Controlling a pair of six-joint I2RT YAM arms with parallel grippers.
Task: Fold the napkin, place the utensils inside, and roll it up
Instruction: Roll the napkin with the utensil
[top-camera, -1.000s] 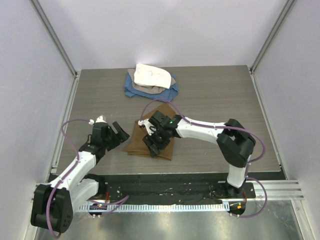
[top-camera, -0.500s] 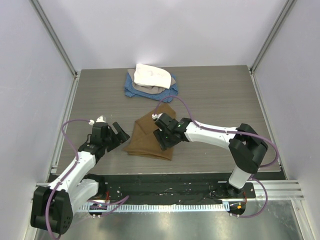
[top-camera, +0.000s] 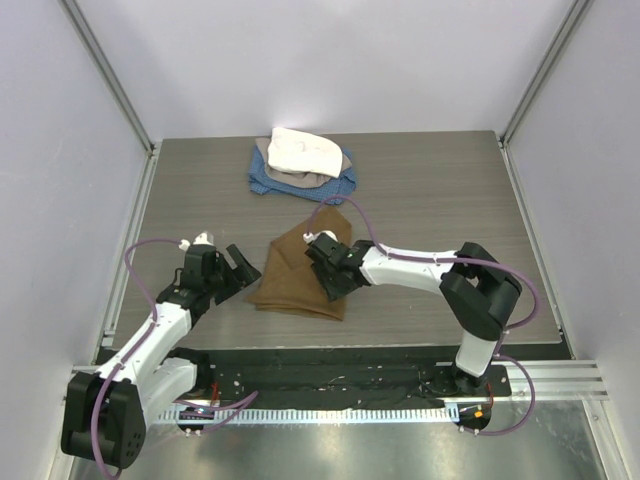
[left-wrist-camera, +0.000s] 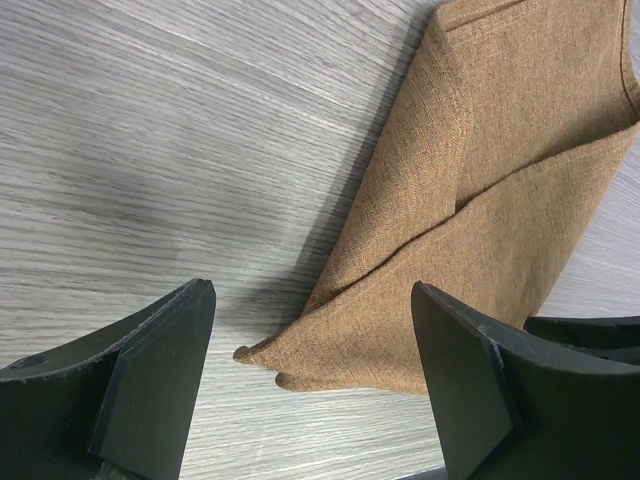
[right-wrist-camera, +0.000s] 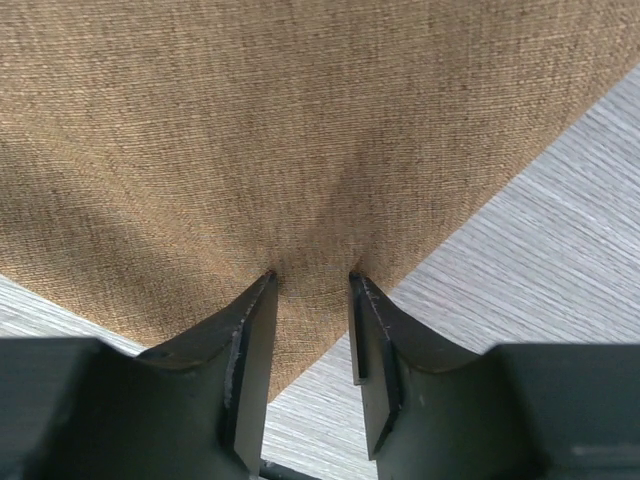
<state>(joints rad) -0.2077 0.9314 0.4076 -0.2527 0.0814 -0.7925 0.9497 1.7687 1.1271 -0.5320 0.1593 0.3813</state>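
Grey wood-grain counter (top-camera: 440, 200) fills the floor of a white-walled booth, and the tan-brown napkin (top-camera: 285, 285) lies folded on it a little toward 7 o'clock of the middle. At 12 o'clock of the napkin, near the far edge, we see a white cloth (top-camera: 303, 150) heaped on a blue cloth (top-camera: 262, 184).

We find the left tool (top-camera: 243, 264) at 9 o'clock of the napkin, just beside its edge. Its fingers (left-wrist-camera: 160, 380) stand wide apart and hold nothing. From its wrist camera the napkin's near corner lies on the counter between them, untouched.

We find the right tool (top-camera: 331, 274) set down on the napkin's 3 o'clock side. Its fingertips (right-wrist-camera: 250, 330) are drawn close together and press into the cloth. Creases run in toward the narrow gap between them, where a small pucker of napkin lies, not yet pinched.

From above, the right tool's own body hides that pucker; only its wrist camera shows the gathered weave and a strip of bare counter at 4 o'clock. The left wrist camera shows the fold closest: one flap lies slantwise over another, and two layers meet at the near corner. It also catches a dark part of the right tool at 4 o'clock. Only the overhead camera takes in both arms, the whole napkin and the cloth heap together.
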